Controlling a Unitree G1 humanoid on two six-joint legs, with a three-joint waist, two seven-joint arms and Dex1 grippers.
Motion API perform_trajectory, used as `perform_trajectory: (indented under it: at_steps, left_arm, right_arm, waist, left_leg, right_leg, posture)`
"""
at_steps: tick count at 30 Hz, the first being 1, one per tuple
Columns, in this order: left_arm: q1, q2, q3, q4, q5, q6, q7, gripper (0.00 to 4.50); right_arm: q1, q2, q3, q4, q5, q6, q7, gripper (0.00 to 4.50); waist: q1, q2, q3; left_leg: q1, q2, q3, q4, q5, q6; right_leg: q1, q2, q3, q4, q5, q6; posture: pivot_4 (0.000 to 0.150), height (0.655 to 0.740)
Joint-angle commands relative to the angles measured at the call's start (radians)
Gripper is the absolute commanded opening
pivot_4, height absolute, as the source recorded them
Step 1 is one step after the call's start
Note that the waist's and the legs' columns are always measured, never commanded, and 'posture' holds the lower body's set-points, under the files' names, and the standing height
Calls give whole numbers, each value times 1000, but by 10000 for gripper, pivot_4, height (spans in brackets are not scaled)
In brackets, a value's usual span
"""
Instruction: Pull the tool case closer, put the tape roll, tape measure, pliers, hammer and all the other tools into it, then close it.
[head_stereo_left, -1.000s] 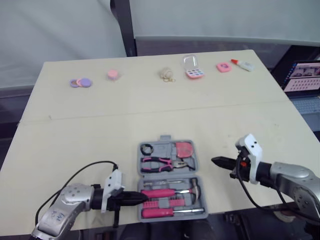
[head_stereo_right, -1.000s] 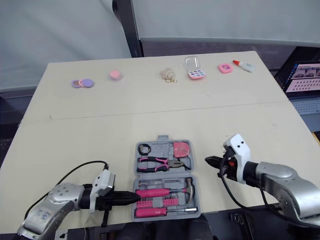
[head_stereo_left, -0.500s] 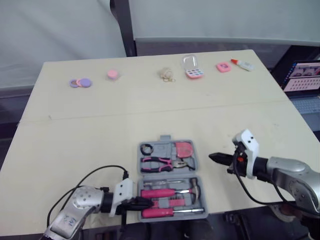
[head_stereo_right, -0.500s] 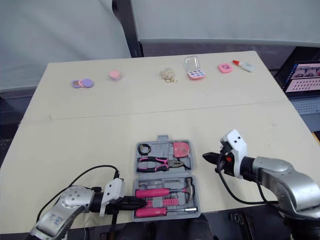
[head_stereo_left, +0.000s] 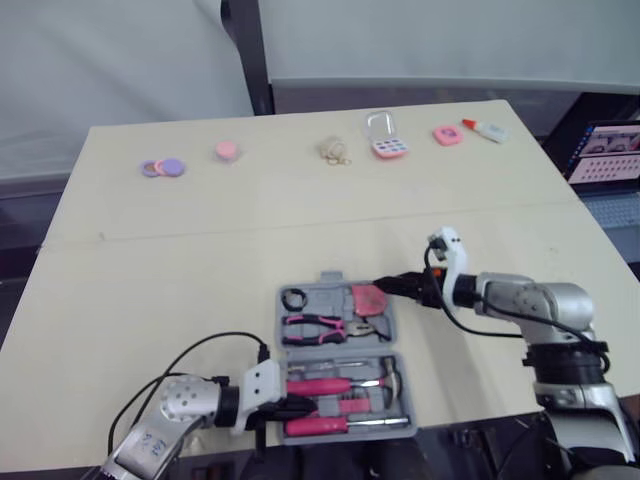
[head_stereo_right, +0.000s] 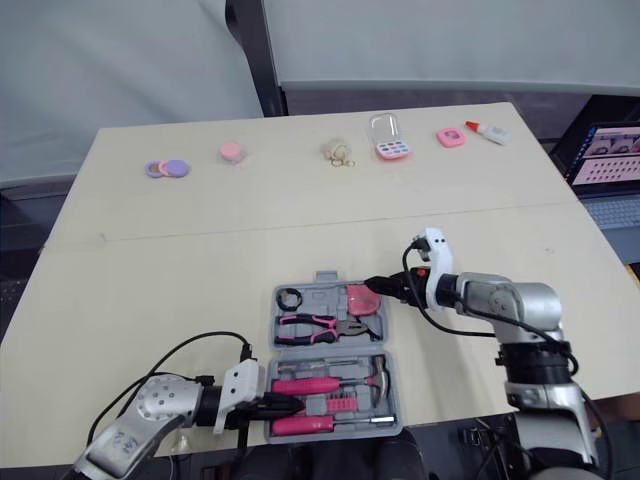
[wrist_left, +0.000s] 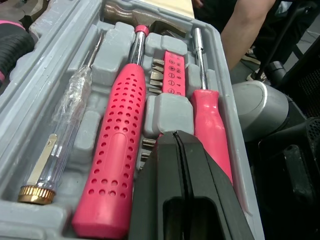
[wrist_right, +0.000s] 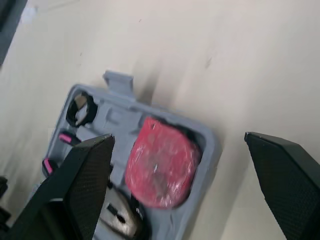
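The grey tool case lies open near the table's front edge. Its far half holds a black tape roll, a red tape measure and pink-handled pliers. The near half holds the hammer, a pink screwdriver and a row of bits. My left gripper is shut, its tips over the pink handles at the near half's left side. My right gripper stands open at the far half's right edge, its fingers spread either side of the tape measure, with nothing held.
Small items line the table's far edge: purple and pink discs, a pink round piece, a clear box with a pink palette and a glue bottle. A laptop sits off the right side. A person's arm is past the case's right end.
My right gripper has swung left to the case's far half and opened wide. My left gripper has slid right onto the near half, still shut.
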Motion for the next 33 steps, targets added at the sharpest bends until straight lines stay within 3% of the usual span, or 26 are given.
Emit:
perform_trajectory:
  at_steps: [1,14,20,27,30,33]
  left_arm:
    - [27,7,-30,38,58,38,35,0]
    - [18,16,-37,11,76,83,63,0]
    - [13,22,-37,18,107,78,84,0]
    - [-15,39,16,19,83,83,87,0]
    - [50,117,141,-164,-76,241,41,0]
    - [171,237,380,-401,-344,502,-3,0]
  right_arm:
    - [-30,11,8,73,-3,9,27,44454]
    - [-58,74,34,138,39,52,135,44454]
    - [-20,31,20,-52,121,132,201,44454]
    - [106,-84,-22,-428,284,270,203,44454]
    - [193,-161,-60,-603,364,312,201,44454]
    - [300,-244,-112,-741,437,324,202,44454]
  waist:
    - [0,0,0]
    - [-18,6,-5]
    - [-25,6,-5]
    - [-20,5,-6]
    - [-23,4,-6]
    - [-24,3,-6]
  left_leg:
    - [0,0,0,0,0,0]
    - [1,-1,-1,-1,0,0]
    - [3,-2,-1,-4,0,0]
    - [2,-2,-3,-4,0,0]
    - [2,0,-4,-4,0,0]
    - [0,2,-5,-4,-1,-1]
  right_leg:
    - [0,0,0,0,0,0]
    - [0,-1,0,1,0,0]
    - [0,-1,0,1,0,0]
    - [0,-1,0,1,0,0]
    - [0,-1,-2,1,0,0]
    - [-3,1,-3,2,0,-1]
  posture:
    - [1500,7400]
    - [1500,7400]
    - [1500,7400]
    - [1500,7400]
    - [1500,7400]
    - [1500,7400]
